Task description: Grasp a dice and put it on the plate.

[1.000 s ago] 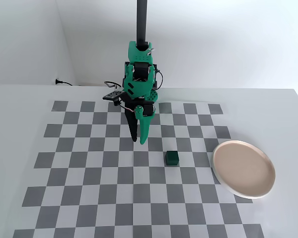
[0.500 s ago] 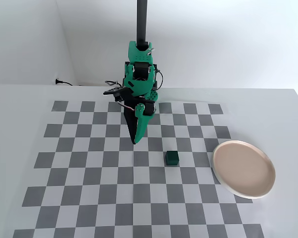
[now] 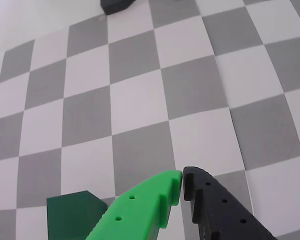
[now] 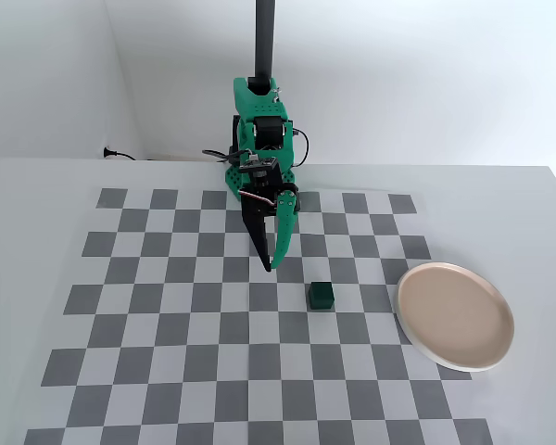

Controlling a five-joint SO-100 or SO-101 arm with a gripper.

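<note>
The dice [image 4: 322, 296] is a small dark green cube resting on the checkered mat, right of and below the gripper's tips in the fixed view. In the wrist view the dice [image 3: 72, 216] sits at the bottom left, partly hidden behind the green finger [image 3: 140, 212]. My gripper [image 4: 271, 267] points down over the mat, shut and empty, the green and black tips touching; in the wrist view the gripper [image 3: 182, 181] holds nothing. The plate [image 4: 455, 315] is round, beige-pink with a pale rim, at the mat's right edge, empty.
The checkered mat [image 4: 167, 324] covers the white table. The arm's base and a black post [image 4: 264, 37] stand at the back. A dark object [image 3: 117, 5] shows at the top edge of the wrist view.
</note>
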